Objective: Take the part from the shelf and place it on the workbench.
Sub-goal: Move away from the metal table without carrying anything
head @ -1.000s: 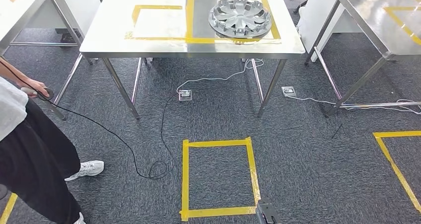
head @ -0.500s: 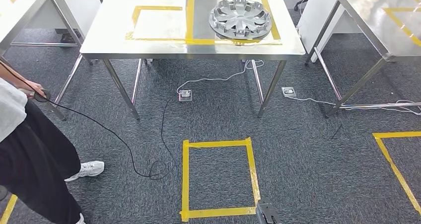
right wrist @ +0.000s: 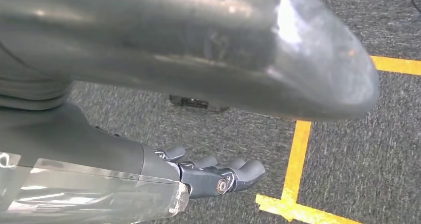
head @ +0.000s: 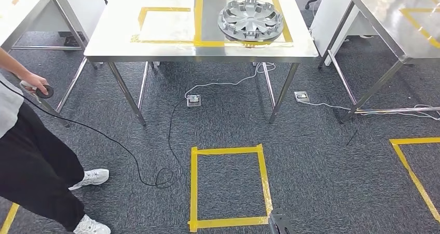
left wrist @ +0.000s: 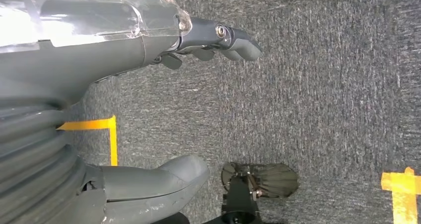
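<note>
Two hands are seen hanging toward the carpet, nothing held in either. At far left a person (head: 31, 156) is pictured gripping a corded controller (head: 45, 91). The left hand (left wrist: 149, 105) is shown with thumb and fingers (left wrist: 233, 40) spread apart. On the steel workbench (head: 155, 50) the part (head: 251, 19) — a silver wheel cover — is seen lying flat inside a yellow-taped square (head: 198, 16), so the placing is judged already done. The right hand (right wrist: 164, 134) is shown equally empty — fingers (right wrist: 238, 172) loosely extended.

You see bright, even overhead light, with glare washing out the steel workbench (head: 155, 50) top. Close to the lens, the thumb (right wrist: 278, 60) blurs, catching soft highlights.
</note>
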Controlling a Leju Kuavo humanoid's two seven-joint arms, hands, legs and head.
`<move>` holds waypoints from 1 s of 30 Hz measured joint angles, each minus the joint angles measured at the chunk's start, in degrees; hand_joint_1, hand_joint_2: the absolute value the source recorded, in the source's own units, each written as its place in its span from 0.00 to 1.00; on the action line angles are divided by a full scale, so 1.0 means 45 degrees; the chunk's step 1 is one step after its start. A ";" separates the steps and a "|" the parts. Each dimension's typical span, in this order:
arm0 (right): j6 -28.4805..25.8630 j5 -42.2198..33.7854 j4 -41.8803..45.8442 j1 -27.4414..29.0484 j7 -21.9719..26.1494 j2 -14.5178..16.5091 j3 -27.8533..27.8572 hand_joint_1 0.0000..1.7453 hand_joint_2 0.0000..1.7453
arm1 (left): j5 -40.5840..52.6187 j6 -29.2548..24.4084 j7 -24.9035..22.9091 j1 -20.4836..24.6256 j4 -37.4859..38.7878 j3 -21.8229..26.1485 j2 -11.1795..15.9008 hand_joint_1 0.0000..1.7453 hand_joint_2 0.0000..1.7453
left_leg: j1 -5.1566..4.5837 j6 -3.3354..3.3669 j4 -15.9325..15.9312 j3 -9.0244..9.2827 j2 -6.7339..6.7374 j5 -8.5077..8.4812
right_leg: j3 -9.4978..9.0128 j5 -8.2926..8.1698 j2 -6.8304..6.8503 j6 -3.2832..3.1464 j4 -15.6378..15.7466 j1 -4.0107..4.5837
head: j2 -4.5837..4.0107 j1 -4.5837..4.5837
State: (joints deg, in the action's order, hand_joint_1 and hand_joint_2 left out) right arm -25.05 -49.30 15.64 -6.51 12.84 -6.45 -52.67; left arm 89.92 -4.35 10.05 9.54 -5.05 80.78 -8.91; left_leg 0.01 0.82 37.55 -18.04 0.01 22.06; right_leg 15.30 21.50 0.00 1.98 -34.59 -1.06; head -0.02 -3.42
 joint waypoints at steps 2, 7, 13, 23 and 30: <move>0.0005 -0.0069 -0.0006 0.0009 0.0122 0.0125 0.0002 0.00 0.00 | 0.0000 0.0001 -0.0012 0.0001 -0.0001 -0.0078 0.0045 0.00 1.00 | 0.0000 -0.0004 0.0348 -0.0220 0.0001 0.0126 | 0.0243 0.0146 0.0001 -0.0008 -0.0392 0.0000 | 0.0000 -0.0005; 0.0096 -0.0099 -0.0023 0.0045 0.0059 0.0460 0.0001 0.00 0.00 | 0.0000 -0.0024 -0.0443 0.0004 -0.0005 -0.0325 0.0307 0.00 1.00 | -0.0001 -0.0029 0.1276 -0.0796 0.0005 0.0471 | 0.0883 0.0533 0.0000 -0.0031 -0.1423 0.0000 | 0.0000 0.0006; 0.0403 -0.0249 -0.0072 0.0063 -0.0110 0.0592 -0.0001 0.00 0.00 | -0.0029 -0.0064 -0.0321 0.0002 -0.0005 -0.0692 0.0553 0.00 1.00 | -0.0001 -0.0060 0.2227 -0.1372 0.0001 0.0835 | 0.1499 0.0935 0.0003 -0.0055 -0.2444 0.0000 | 0.0000 0.0022; 0.0752 -0.0089 -0.0138 0.0042 -0.0016 0.0713 0.0001 0.00 0.00 | -0.0413 -0.0435 0.1217 0.0007 0.0000 -0.0834 0.0596 0.00 1.00 | 0.0002 -0.0066 0.3434 -0.2088 0.0002 0.1309 | 0.2236 0.1431 0.0003 -0.0056 -0.3696 0.0002 | 0.0000 0.0027; 0.0899 0.0025 -0.0147 -0.0071 0.0022 0.0870 -0.0004 0.00 0.00 | -0.0406 -0.0492 0.1029 0.0008 0.0000 -0.0834 0.0596 0.00 0.50 | 0.0002 -0.0073 0.4046 -0.2438 0.0001 0.1564 | 0.2592 0.1702 0.0005 -0.0067 -0.4333 0.0002 | 0.0000 0.0028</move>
State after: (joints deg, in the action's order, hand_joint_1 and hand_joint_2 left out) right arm -21.00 -49.19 14.98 -6.82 12.94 -2.54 -52.69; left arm 88.09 -6.56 14.69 9.57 -5.05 77.02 -6.23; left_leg 0.02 0.49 55.76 -29.01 0.02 29.10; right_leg 26.96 29.16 0.03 1.68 -54.09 -1.05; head -0.02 -3.29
